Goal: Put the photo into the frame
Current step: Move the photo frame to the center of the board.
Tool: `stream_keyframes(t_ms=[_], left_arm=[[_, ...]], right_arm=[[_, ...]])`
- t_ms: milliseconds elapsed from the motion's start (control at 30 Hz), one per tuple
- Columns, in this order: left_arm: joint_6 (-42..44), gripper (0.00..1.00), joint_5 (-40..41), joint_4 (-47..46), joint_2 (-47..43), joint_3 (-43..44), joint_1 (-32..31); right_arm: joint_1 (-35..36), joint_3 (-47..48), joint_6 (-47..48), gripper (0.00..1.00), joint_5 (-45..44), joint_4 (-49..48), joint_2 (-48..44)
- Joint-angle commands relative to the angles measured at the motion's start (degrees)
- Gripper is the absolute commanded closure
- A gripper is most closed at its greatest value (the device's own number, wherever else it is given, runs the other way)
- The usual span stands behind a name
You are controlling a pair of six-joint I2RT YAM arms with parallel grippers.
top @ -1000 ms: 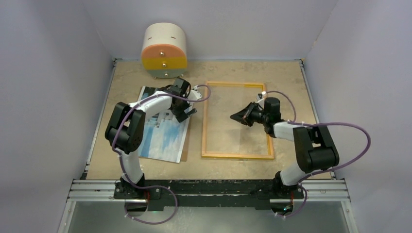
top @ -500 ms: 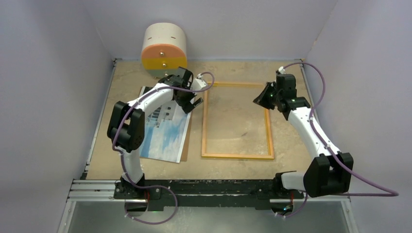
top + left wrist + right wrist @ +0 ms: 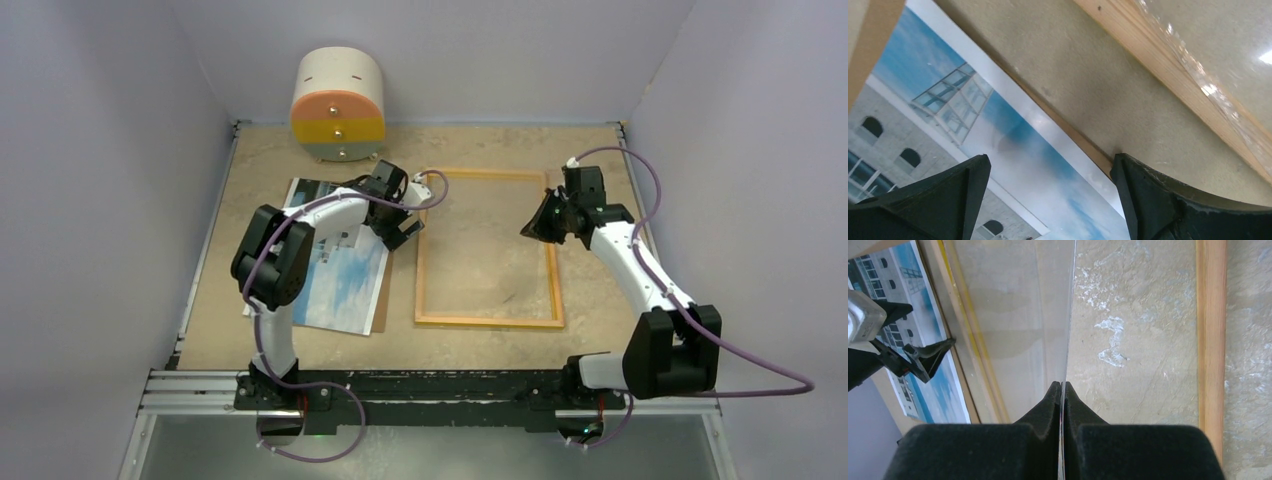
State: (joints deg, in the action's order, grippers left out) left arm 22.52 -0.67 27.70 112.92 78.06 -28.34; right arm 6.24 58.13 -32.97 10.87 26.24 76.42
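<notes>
Beige bench [image 3: 270,165], drawer box [image 3: 337,105] at 11 o'clock; photo [image 3: 340,275] at 8 o'clock of spread left end effector [image 3: 404,231]; right end effector [image 3: 530,228] clamped on clear pane [image 3: 1018,305].

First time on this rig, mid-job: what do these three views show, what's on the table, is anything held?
Two white robot arms with two-finger claws. One camera looks down from above; one rides each wrist. On the table: the glossy sky-and-building photo lying on a brown board, and the thin wooden rectangular frame. The left gripper hangs open over the photo's edge, empty. The right gripper is pinched shut on a thin clear sheet over the frame.
</notes>
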Motion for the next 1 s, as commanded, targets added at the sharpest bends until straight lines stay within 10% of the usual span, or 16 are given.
stream_keyframes(t_ms=[0,300,700,967], left_arm=[[3.04,0.00,9.47,-3.68,0.27,-4.93,-0.05],[6.63,0.00,15.54,-3.54,-5.50,-11.34,0.61],[-8.36,0.00,-11.38,10.87,4.39,18.76,-1.72],[-12.35,0.00,-16.03,10.10,9.85,22.00,-2.29]], right_arm=[[-0.09,-1.25,0.62,1.00,1.48,1.26,-1.46],[-0.54,-1.20,1.88,1.00,-1.62,3.00,-3.42],[-3.07,-0.74,3.31,1.00,-1.33,5.68,-5.32],[-3.08,-3.72,2.42,1.00,1.79,4.30,-5.95]])
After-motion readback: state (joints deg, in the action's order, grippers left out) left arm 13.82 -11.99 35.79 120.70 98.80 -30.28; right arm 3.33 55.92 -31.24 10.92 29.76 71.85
